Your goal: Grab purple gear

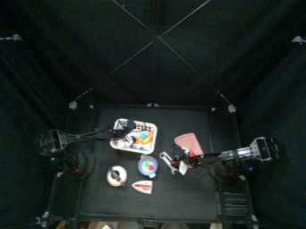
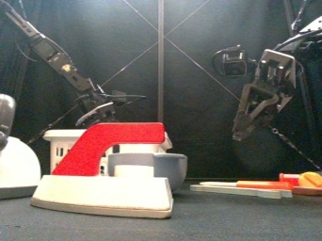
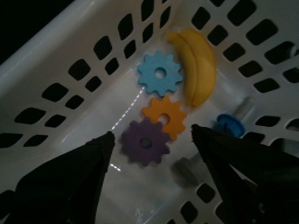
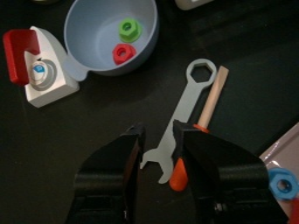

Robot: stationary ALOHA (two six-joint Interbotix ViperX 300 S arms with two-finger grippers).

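The left end effector hangs wide open right over the purple gear in the white basket. It has not grabbed it yet, so closing and lifting are left.

From the front, the white basket hides behind the red-and-white toy iron, so you cannot see its gears. From above, they are too small to tell.

Overhead and table-level front views share the white basket.
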